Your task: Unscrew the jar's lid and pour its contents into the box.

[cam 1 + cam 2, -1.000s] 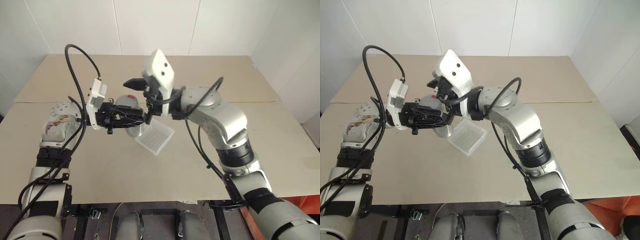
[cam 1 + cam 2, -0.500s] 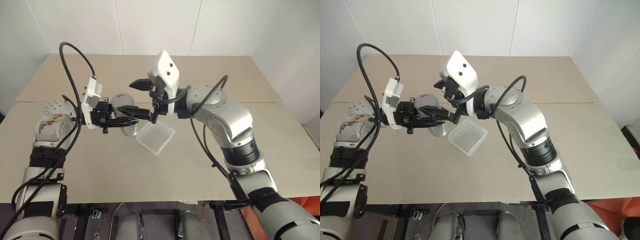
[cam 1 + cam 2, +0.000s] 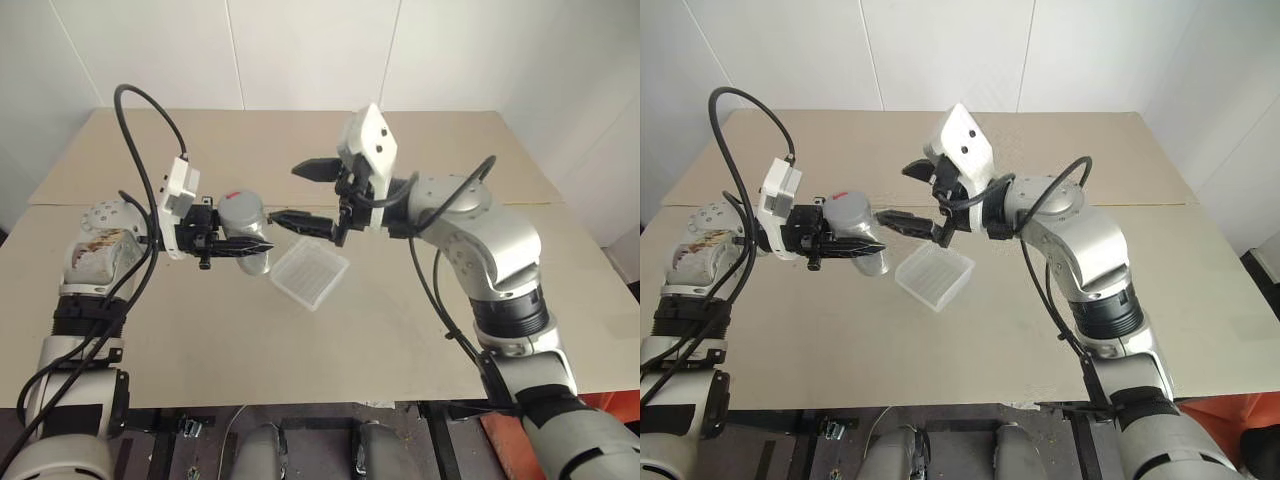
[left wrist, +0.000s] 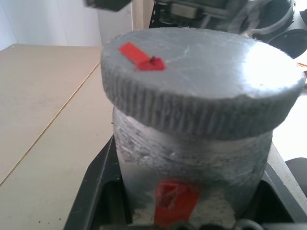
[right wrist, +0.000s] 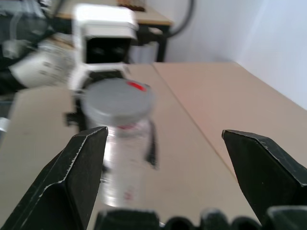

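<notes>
Pale tan bench (image 3: 420, 330) under white walls, bare apart from the task things

Nearest: box (image 3: 310, 273), clear ribbed plastic, lying tilted-square on the bench just below the two tools. Looks light and thin-walled; likely to skid if bumped

Above it, held off the bench: jar (image 3: 243, 232) clamped round its body by the left tool (image 3: 240, 243), fingers closed on it. Lid (image 4: 201, 84) on, red mark on top, ribbed edge showing clearly in the left wrist view. Contents not visible through the grey wall

Handling, as judged: jar small, rigid, smooth-sided, could twist in the grip under torque. Lid low and flat; best hold is across its ribbed rim, fingers square to it

Right tool (image 3: 312, 195) open wide, holding nothing, fingers pointing at the lid, well short of it

Against a second ago: right tool was up at the lid, now pulled back toward the robot's right, clear gap between. Jar hand barely shifted. Lid looks unchanged in place
</notes>
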`<control>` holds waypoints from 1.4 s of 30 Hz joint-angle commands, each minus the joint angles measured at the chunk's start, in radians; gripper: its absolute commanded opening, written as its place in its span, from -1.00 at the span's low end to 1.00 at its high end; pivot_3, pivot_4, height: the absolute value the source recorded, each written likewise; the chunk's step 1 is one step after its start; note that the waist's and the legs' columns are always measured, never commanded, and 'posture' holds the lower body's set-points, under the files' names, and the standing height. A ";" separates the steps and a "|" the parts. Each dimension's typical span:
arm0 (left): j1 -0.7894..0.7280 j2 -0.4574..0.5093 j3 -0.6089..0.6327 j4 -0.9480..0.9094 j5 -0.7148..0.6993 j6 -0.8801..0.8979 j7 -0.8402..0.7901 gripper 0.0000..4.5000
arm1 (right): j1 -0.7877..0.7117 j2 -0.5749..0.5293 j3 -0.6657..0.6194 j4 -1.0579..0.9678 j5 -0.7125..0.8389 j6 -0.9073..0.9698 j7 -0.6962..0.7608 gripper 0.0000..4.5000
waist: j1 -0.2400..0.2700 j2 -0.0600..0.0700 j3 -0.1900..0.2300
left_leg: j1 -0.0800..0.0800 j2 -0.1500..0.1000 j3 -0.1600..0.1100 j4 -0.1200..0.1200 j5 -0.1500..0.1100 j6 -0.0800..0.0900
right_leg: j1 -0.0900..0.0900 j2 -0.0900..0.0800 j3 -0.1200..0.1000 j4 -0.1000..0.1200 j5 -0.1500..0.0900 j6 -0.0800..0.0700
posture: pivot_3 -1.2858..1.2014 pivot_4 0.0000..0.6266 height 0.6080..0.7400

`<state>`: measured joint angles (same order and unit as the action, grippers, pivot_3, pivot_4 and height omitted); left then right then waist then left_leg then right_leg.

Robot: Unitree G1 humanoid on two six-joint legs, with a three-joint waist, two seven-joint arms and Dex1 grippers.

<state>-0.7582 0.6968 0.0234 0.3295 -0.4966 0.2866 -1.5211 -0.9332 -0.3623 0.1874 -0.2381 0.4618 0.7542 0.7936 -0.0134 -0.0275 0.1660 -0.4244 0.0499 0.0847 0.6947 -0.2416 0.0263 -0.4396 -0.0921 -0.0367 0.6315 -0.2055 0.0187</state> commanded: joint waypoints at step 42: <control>-0.009 0.003 0.022 -0.035 -0.010 -0.011 0.002 -0.14 | -0.067 0.108 0.038 0.039 -0.015 -0.023 0.005 0.98 | 0.000 0.000 0.000 | 0.000 0.000 0.000 0.000 0.000 0.000 | 0.000 0.000 0.000 0.000 0.000 0.000 | 0.03 -0.52 1.00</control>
<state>-0.7577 0.6927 0.0228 0.3270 -0.4954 0.2866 -1.5135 -0.9922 -0.2606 0.2397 -0.1657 0.4359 0.7491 0.7971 -0.0132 -0.0274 0.1660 -0.4246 0.0499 0.0846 0.6947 -0.2416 0.0262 -0.4395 -0.0921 -0.0369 0.6320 -0.2055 0.0187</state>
